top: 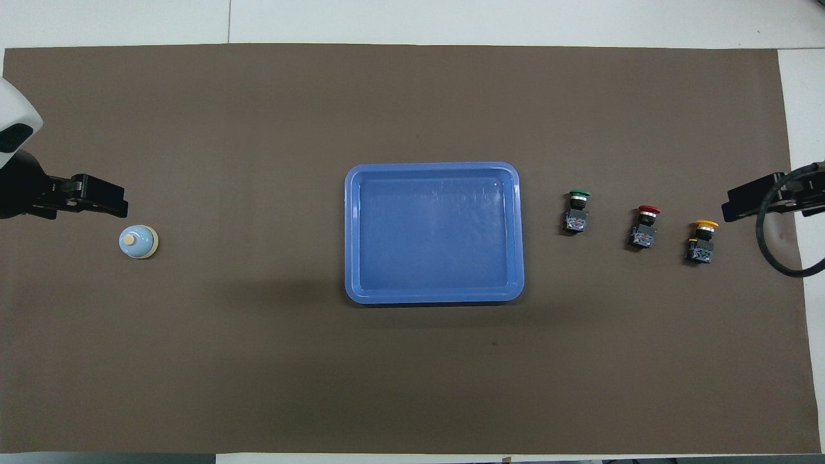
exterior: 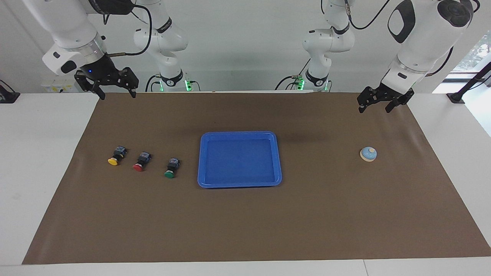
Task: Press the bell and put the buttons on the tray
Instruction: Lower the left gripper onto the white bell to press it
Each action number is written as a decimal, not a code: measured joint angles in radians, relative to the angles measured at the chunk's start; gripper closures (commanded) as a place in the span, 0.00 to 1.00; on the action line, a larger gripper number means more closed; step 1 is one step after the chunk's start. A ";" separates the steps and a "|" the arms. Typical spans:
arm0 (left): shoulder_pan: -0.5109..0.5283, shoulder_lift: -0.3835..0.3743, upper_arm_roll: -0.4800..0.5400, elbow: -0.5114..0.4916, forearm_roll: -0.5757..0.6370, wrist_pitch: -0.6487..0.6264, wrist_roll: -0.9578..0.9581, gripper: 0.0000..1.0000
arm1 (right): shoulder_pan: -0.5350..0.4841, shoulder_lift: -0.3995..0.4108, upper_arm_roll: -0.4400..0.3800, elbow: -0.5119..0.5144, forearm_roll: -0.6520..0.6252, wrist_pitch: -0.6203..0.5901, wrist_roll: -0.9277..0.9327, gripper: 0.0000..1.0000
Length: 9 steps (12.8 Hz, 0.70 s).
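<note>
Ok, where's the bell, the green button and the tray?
bell (exterior: pixel 368 153), facing view, on its blue dome.
green button (exterior: pixel 169 174), facing view, on its round cap.
tray (top: pixel 434 169), overhead view, on its raised rim.

A bright-blue tray (exterior: pixel 239 159) lies flat at the middle of the brown mat (exterior: pixel 268 230) covering the desk (exterior: pixel 38 172). Toward the right arm's end, three buttons lie on their sides in a row: yellow button (exterior: pixel 116 156), red button (exterior: pixel 141 161), then green button (exterior: pixel 172 168) (nearest the tray). Toward the left arm's end sits the light-blue bell (exterior: pixel 368 153). The right gripper (exterior: pixel 116 93) hangs over its own end of the mat, jaws spread. The left gripper (exterior: pixel 375 108) hangs raised above the mat near the bell, jaws apart.
</note>
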<state>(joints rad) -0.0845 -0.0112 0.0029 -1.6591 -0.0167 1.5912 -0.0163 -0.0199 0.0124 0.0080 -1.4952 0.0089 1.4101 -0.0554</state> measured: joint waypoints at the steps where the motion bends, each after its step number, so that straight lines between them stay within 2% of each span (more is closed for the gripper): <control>1: 0.000 0.000 0.000 0.001 0.000 0.000 -0.001 0.00 | 0.000 0.000 0.000 0.000 0.000 0.000 0.000 0.00; 6: 0.001 0.000 0.007 0.001 0.000 0.002 -0.001 0.00 | 0.000 0.000 0.000 0.000 0.000 0.000 0.000 0.00; 7: 0.001 0.000 0.007 0.001 0.000 0.004 -0.001 0.06 | 0.000 0.000 0.000 0.000 0.000 0.000 0.000 0.00; 9: 0.001 0.000 0.010 -0.002 0.000 0.011 -0.002 0.90 | 0.000 0.000 0.000 0.000 0.000 0.000 0.000 0.00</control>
<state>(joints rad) -0.0835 -0.0108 0.0127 -1.6608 -0.0167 1.6023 -0.0180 -0.0199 0.0123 0.0080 -1.4952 0.0089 1.4101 -0.0554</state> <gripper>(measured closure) 0.053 0.000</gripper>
